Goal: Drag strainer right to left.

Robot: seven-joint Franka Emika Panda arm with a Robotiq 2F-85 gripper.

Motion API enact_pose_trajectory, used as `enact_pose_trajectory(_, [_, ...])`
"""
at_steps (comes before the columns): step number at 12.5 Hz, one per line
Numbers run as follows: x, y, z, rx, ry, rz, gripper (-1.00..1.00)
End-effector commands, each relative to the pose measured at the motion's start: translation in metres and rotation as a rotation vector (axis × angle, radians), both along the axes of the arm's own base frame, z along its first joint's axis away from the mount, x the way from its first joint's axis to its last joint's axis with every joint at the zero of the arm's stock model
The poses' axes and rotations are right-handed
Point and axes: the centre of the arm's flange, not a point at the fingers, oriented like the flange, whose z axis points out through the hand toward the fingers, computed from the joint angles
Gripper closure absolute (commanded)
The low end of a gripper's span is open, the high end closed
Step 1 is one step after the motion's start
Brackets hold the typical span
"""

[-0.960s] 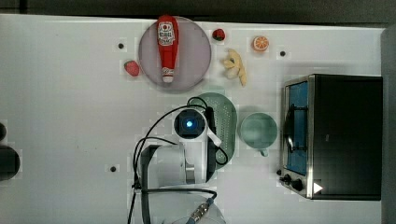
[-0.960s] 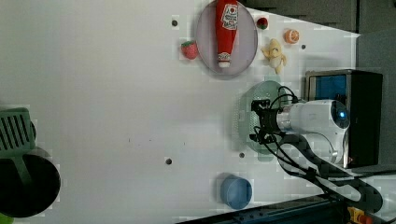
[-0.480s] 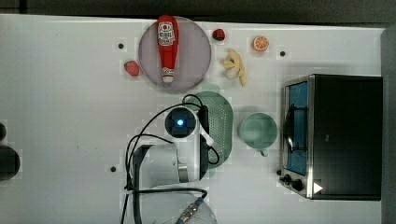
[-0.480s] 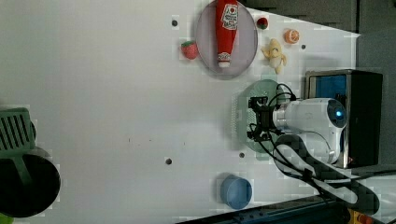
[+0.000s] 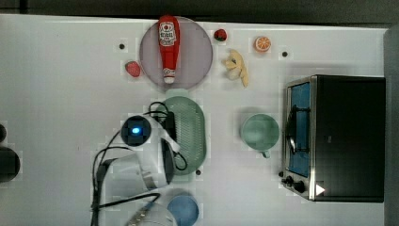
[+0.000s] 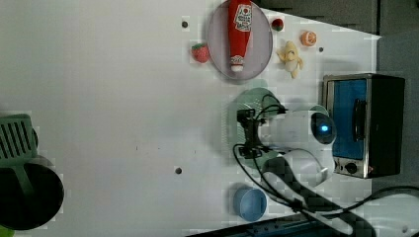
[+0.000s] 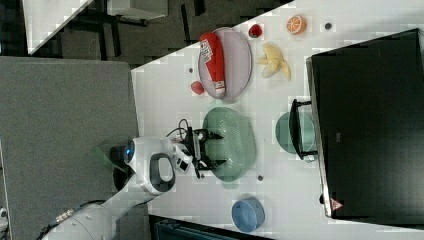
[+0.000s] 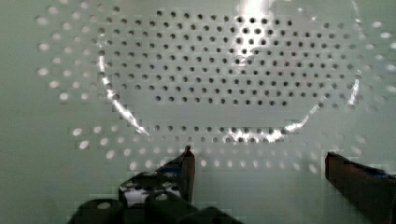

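Note:
The strainer [image 5: 190, 134] is a pale green oval basin lying near the table's middle in the top view, just below the grey plate. My gripper [image 7: 216, 148] stands open, its two black fingers spread wide and reaching down into the strainer [image 7: 237, 145] at the side nearer the arm. In the wrist view the perforated bottom of the strainer [image 8: 224, 84] lies close under the gripper [image 8: 261, 163], with one fingertip [image 8: 187, 161] touching or nearly touching the dotted wall. In the left view the arm covers much of the strainer [image 6: 239, 103].
A ketchup bottle [image 5: 168, 47] lies on a grey plate [image 5: 197, 61]. A strawberry [image 5: 133, 68], banana [image 5: 237, 67] and orange half [image 5: 262, 44] lie nearby. A green cup [image 5: 259, 132] and a toaster oven [image 5: 339, 136] are at the top view's right, a blue bowl [image 5: 183, 209] at the front.
The arm has moved toward the top view's left and the strainer has slid with it, widening the gap to the green cup.

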Motion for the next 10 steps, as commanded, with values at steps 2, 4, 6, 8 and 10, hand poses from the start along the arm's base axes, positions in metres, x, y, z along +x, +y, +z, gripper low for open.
enact_pose_trajectory(2, [0.009,0.062,0.002,0.01,-0.041,-0.024,-1.0])
enact_pose_trajectory(4, [0.009,0.087,-0.002,0.013,-0.046,0.003,-1.0])
enact_pose_trajectory(6, [0.011,0.109,-0.005,0.02,-0.053,0.013,-1.0])
enact_pose_trajectory(8, [0.015,0.129,-0.001,0.036,-0.06,-0.011,-1.0])
enact_pose_trajectory(10, [0.013,0.144,0.004,0.045,-0.027,-0.034,-1.0])
